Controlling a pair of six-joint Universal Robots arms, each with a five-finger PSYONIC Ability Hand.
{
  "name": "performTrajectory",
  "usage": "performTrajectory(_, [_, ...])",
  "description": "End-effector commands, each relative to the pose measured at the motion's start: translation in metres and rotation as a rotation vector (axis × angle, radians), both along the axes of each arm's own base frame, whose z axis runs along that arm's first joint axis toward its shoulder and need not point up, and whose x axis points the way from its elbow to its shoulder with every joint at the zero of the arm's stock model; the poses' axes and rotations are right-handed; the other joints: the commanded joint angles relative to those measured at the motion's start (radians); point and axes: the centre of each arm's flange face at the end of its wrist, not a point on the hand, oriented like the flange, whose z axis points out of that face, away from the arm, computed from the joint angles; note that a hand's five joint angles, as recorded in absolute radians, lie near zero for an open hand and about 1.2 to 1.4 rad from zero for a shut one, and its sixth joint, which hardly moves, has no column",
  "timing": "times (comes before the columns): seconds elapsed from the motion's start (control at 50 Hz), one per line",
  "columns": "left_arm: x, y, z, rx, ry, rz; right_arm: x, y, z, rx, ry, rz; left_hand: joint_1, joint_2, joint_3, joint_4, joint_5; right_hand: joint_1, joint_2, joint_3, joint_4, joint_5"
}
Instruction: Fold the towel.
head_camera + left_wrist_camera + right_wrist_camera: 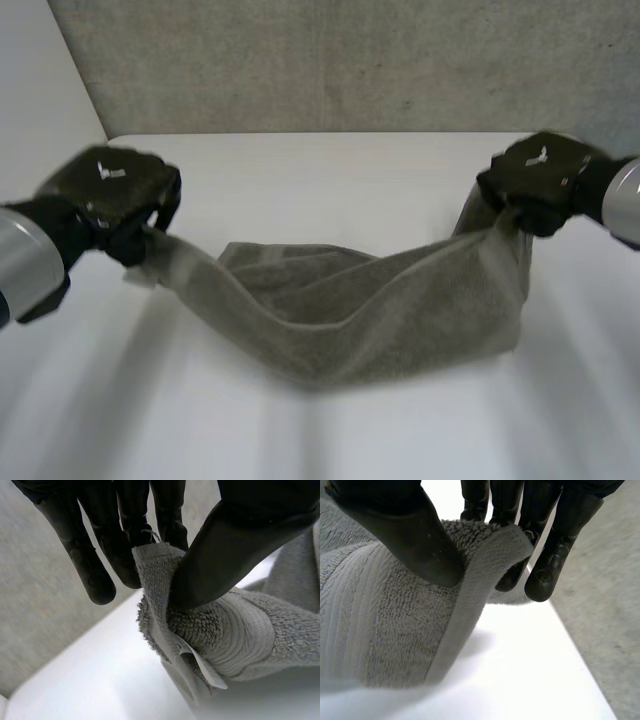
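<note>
Grey terry-cloth towel (350, 310): slung between both hands over the white desk (320, 170), its middle sagging and apparently resting on the desk.

Left hand (110, 195): closed on one corner, with the thumb pressing the cloth against the fingers. A white label (207, 672) hangs just beside that grip.

Right hand (540, 180): pinching the opposite end in the same way, at the hemmed edge.

Assessment: the cloth is soft, limp and light, with a thick pile. It is judged neither slippery nor fragile. It droops wherever it is unsupported and is likely to bunch. The best hold is at the corners, on the hem, where the weave looks firmer. Level grips should help the edges meet squarely.
</note>
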Motion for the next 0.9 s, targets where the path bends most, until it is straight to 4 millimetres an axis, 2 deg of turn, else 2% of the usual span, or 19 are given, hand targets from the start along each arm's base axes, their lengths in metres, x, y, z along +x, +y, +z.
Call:
performTrajectory(0.02, [0.008,0.005,-0.042,0.1,-0.026,0.025,-0.002,-0.011,-0.063,0.035,0.138,0.028,0.051,0.018,0.012,0.007,0.029,-0.107,-0.093,-0.094,-0.094,-0.1])
performTrajectory(0.04, [0.008,0.005,-0.042,0.1,-0.026,0.025,-0.004,-0.012,-0.072,0.041,0.171,0.02,0.051,0.018,0.012,0.007,0.029,-0.27,-0.256,-0.257,-0.257,-0.264])
performTrajectory(0.06, [0.01,0.004,-0.047,0.107,-0.026,0.033,-0.004,-0.012,-0.072,0.041,0.171,0.02,0.051,0.018,0.012,0.007,0.029,-0.272,-0.258,-0.259,-0.259,-0.265])
performTrajectory(0.1, [0.011,0.004,-0.05,0.111,-0.027,0.04,-0.009,-0.013,-0.078,0.033,0.237,0.0,0.051,0.018,0.012,0.007,0.029,-0.707,-0.693,-0.694,-0.694,-0.701])
performTrajectory(0.12, [0.012,0.004,-0.054,0.113,-0.027,0.046,-0.009,-0.013,-0.078,0.032,0.237,0.0,0.051,0.018,0.012,0.007,0.029,-0.709,-0.696,-0.696,-0.696,-0.703])
performTrajectory(0.14, [0.012,0.004,-0.054,0.113,-0.027,0.046,-0.009,-0.013,-0.077,0.024,0.244,-0.005,0.051,0.018,0.012,0.007,0.029,-0.849,-0.835,-0.836,-0.836,-0.842])
performTrajectory(0.18, [0.013,0.004,-0.059,0.117,-0.028,0.049,-0.008,-0.014,-0.076,0.025,0.238,-0.013,0.051,0.018,0.012,0.007,0.029,-0.888,-0.874,-0.875,-0.875,-0.881])
performTrajectory(0.28, [0.013,0.007,-0.062,0.125,-0.029,0.044,-0.008,-0.017,-0.068,0.053,0.149,-0.073,0.051,0.018,0.012,0.007,0.029,-0.917,-0.904,-0.904,-0.905,-0.911])
performTrajectory(0.32, [0.013,0.007,-0.063,0.127,-0.028,0.043,-0.01,-0.023,-0.058,0.087,0.043,-0.148,0.051,0.018,0.012,0.007,0.029,-0.915,-0.901,-0.902,-0.902,-0.908])
performTrajectory(0.36, [0.013,0.008,-0.063,0.125,-0.028,0.043,-0.01,-0.025,-0.055,0.114,-0.008,-0.18,0.051,0.018,0.012,0.007,0.029,-0.912,-0.898,-0.899,-0.899,-0.905])
performTrajectory(0.5, [0.013,0.009,-0.061,0.115,-0.024,0.04,-0.005,-0.029,-0.064,0.217,-0.126,-0.258,0.051,0.018,0.012,0.007,0.029,-0.9,-0.886,-0.887,-0.887,-0.894])
performTrajectory(0.6, [0.013,0.011,-0.058,0.107,-0.022,0.039,0.008,-0.028,-0.07,0.285,-0.208,-0.28,0.051,0.018,0.012,0.007,0.029,-0.888,-0.875,-0.875,-0.876,-0.882])
performTrajectory(0.78, [0.014,0.015,-0.051,0.077,-0.015,0.039,0.013,-0.036,-0.087,0.322,-0.168,-0.316,0.051,0.018,0.012,0.007,0.029,-0.871,-0.857,-0.857,-0.858,-0.864])
performTrajectory(0.9, [0.014,0.015,-0.049,0.066,-0.012,0.04,0.019,-0.041,-0.109,0.303,0.0,-0.337,0.051,0.018,0.012,0.007,0.029,-0.865,-0.851,-0.852,-0.852,-0.858])
